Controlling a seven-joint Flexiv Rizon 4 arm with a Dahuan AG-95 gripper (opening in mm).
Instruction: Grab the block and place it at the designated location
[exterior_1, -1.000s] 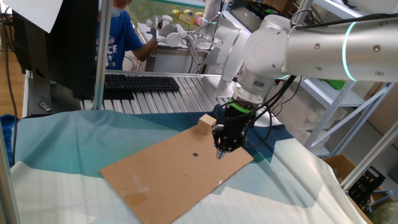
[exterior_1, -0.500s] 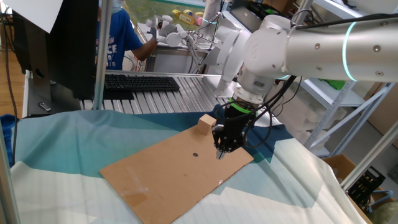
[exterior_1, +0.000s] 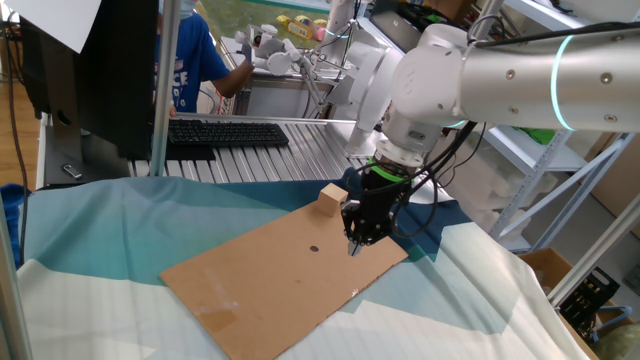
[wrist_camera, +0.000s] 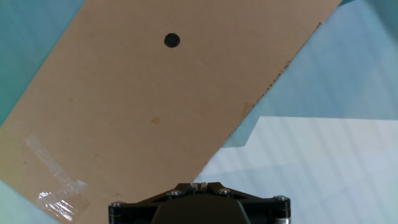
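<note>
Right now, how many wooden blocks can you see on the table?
1. The block sits at the far edge of the cardboard sheet, close to the fingers. The hand view shows none; another might be hidden behind the arm.

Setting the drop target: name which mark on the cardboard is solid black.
The small round dot; the tape patch at the corner is clear and shiny, and the speck is faint brown.

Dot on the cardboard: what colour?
The dot is black, on brown cardboard; it shows clearest in the hand view.
</note>
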